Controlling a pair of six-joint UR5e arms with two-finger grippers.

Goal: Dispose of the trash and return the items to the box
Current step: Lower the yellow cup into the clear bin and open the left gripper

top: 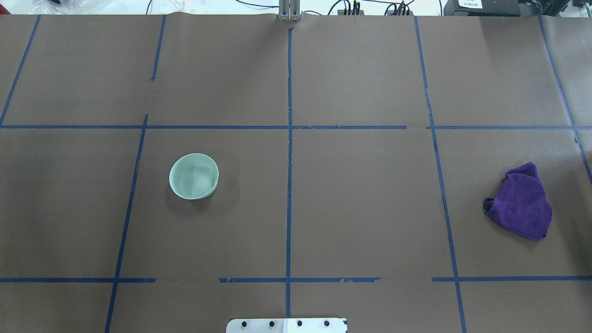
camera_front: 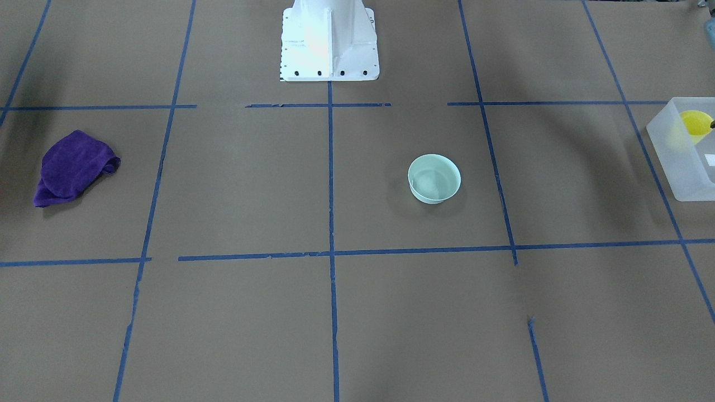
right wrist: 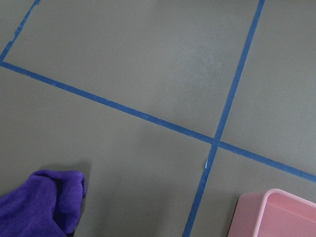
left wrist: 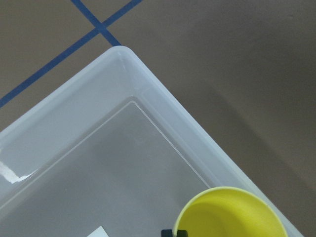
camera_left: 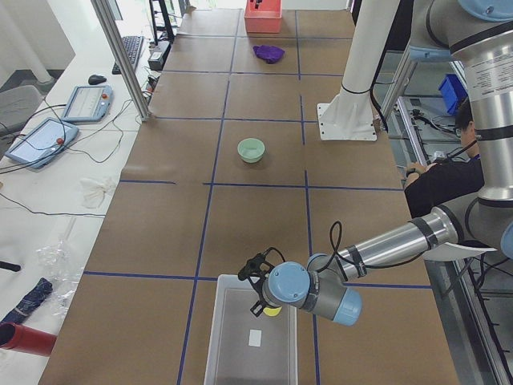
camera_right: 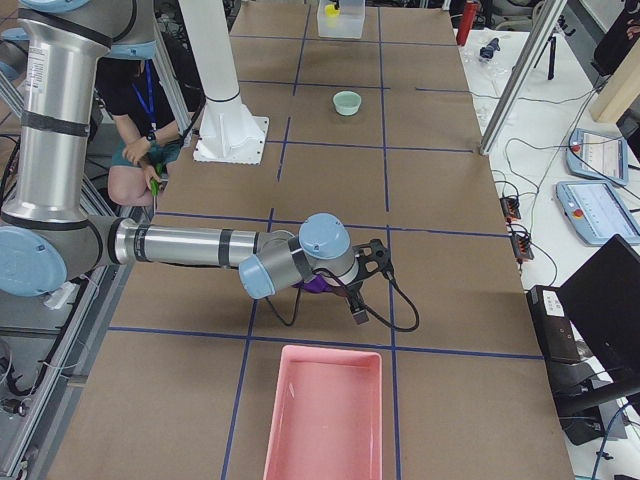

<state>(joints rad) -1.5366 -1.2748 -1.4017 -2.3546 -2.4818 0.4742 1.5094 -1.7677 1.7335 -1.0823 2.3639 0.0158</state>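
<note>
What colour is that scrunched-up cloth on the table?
Purple. The crumpled soft cloth is deep purple all over, with no pattern, and shows best in the overhead exterior view.

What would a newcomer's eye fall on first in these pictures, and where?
The bright yellow cup stands out most, in a corner of the frosted bin at the table's end on the robot's left. Next come the purple cloth crumpled on the robot's right and the mint-green bowl alone on the brown table.

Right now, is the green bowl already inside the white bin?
No, the mint-green bowl sits on the brown table, well apart from the frosted bin.
</note>
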